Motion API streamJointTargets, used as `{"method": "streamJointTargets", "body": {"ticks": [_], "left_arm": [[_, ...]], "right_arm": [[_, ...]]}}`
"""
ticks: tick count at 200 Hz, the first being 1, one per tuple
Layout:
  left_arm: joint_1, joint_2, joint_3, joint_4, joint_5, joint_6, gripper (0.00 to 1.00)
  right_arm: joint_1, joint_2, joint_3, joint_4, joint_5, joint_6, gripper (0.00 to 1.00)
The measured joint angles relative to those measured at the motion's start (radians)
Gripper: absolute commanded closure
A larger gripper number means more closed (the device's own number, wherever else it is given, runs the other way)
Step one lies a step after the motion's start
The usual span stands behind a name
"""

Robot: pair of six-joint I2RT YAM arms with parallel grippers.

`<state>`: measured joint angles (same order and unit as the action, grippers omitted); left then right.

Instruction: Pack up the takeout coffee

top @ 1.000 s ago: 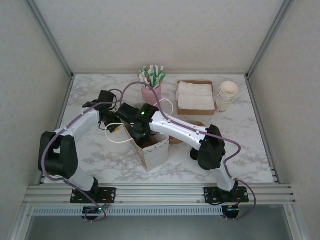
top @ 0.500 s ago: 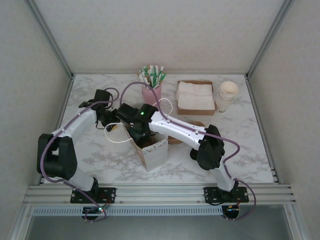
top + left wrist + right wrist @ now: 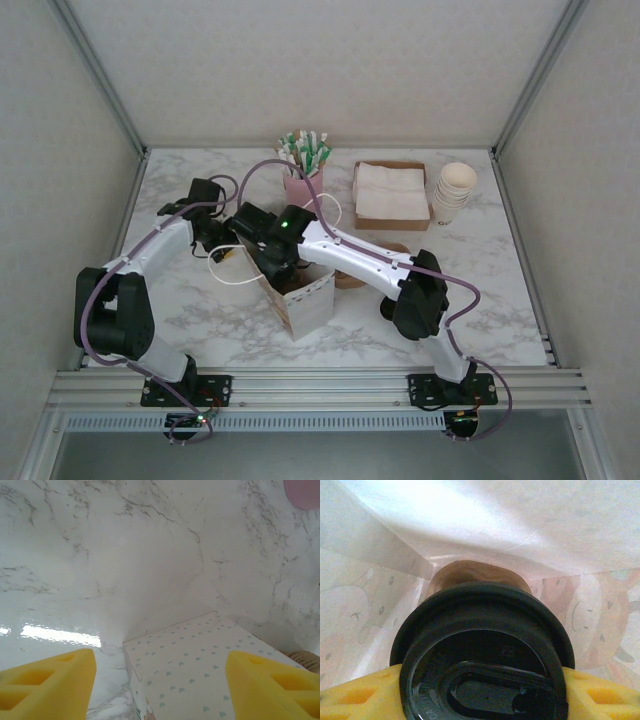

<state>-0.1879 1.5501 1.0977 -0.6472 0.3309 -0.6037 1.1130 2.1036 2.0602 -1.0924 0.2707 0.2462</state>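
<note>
The takeout coffee cup [image 3: 480, 645], brown with a black lid, hangs inside the white paper bag [image 3: 305, 295], whose printed walls surround it. My right gripper [image 3: 480, 692] is shut on the cup, with a yellow finger [image 3: 355, 695] on each side just under the lid. From above, the right gripper [image 3: 272, 262] reaches down into the bag's open mouth. My left gripper [image 3: 160, 680] is open just left of the bag. The bag's heart-patterned side [image 3: 200, 665] lies between its spread fingers, with no grip on it. From above, the left gripper [image 3: 222, 240] hovers by the bag's white handle [image 3: 232, 270].
A pink cup of straws [image 3: 303, 185] stands behind the bag. A brown box of napkins [image 3: 390, 195] and a stack of paper cups [image 3: 453, 190] sit at the back right. A brown round piece [image 3: 350, 278] lies right of the bag, partly under the right arm.
My left gripper has barely moved and is still just left of the bag. The right gripper with the cup has stayed nearly still over the bag's mouth.
</note>
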Motion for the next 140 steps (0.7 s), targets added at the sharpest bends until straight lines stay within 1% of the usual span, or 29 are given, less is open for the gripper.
{"method": "streamJointTargets", "body": {"ticks": [56,140], "left_arm": [[0.000,0.000,0.000,0.000,0.000,-0.003,0.32],[0.000,-0.011,0.000,0.015,-0.001,-0.003,0.32]], "right_arm": [[0.000,0.003,-0.063,0.046,-0.001,-0.001,0.54],[0.000,-0.001,-0.095,0.076,-0.001,0.001,0.54]]}}
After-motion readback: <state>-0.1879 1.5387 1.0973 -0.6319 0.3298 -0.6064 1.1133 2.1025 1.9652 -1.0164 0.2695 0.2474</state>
